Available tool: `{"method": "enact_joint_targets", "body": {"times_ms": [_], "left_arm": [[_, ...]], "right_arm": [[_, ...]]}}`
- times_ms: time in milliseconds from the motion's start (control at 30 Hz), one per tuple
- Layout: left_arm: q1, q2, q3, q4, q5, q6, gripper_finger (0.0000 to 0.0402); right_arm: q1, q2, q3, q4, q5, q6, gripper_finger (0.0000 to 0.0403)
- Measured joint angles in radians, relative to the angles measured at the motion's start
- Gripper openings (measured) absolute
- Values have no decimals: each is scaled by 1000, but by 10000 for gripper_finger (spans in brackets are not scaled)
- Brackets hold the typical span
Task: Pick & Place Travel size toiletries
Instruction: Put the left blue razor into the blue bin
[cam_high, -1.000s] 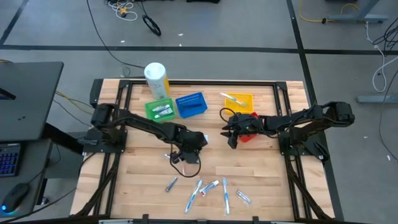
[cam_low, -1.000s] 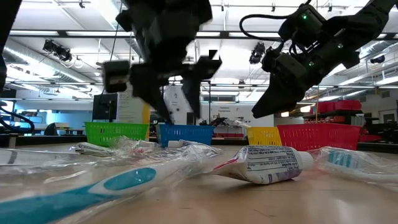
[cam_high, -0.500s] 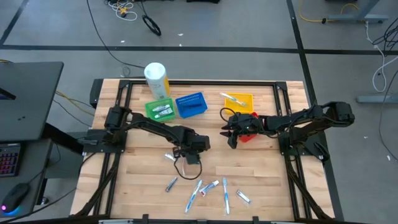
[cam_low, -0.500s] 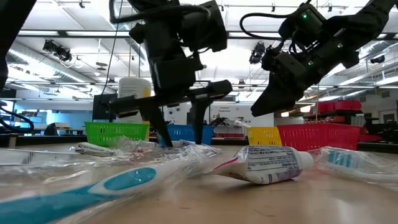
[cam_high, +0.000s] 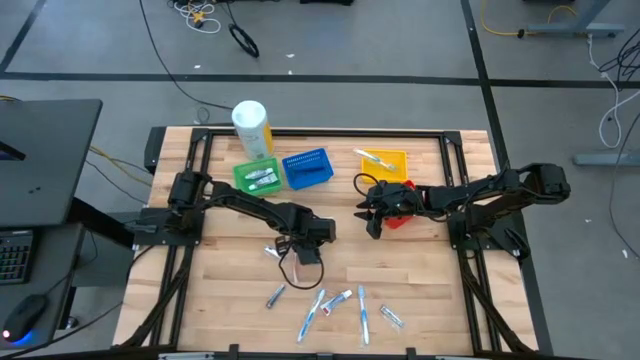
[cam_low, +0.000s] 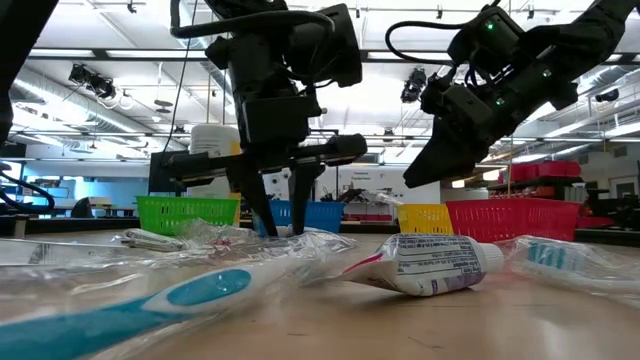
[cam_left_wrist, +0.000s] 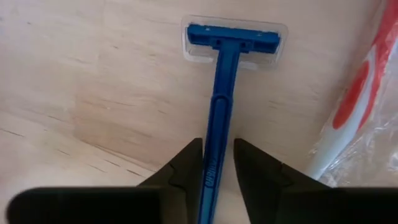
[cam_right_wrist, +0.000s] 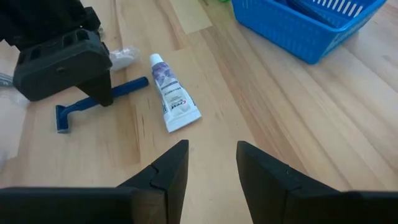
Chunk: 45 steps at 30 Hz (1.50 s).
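Note:
A blue razor lies flat on the wooden table, its head pointing away from my left gripper. That gripper stands over it near the table's middle and is closing on its handle. A white toothpaste tube lies just beside the razor. More travel size toiletries, wrapped toothbrushes and tubes, lie near the front edge. My right gripper hovers open above the table, to the right of the razor. My left gripper has the razor's handle between its two fingers, back from the head. The fingers come from above, pointing down, and lie across the handle. The razor rests flat on the table.
Green, blue and yellow mesh baskets stand in a row at the far side, and a red one sits partly under my right arm. A large white-and-yellow bottle stands behind the green basket.
My left gripper has come down to the table over the razor, and its fingers have closed in on the handle. The razor has stayed where it lies.

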Motion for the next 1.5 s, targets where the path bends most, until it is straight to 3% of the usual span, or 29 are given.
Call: {"method": "enact_joint_targets", "body": {"times_ms": [267,533,767,1000,1267,1500], "left_arm": [[0,0,0,-15,-3,-109,42],[-9,-22,45,-119,-34,-250,49],[31,-79,151,-263,-191,-393,38],[176,-178,167,-257,-230,-447,42],[426,-180,165,-157,-97,-634,42],[572,-180,116,-37,10,-848,40]], "right_arm": [[0,0,0,0,0,0,145],[0,0,0,-1,0,0,145],[0,0,0,0,1,0,145],[0,0,0,-10,0,30,145],[1,0,0,-14,0,41,145],[2,0,0,-14,0,41,145]]}}
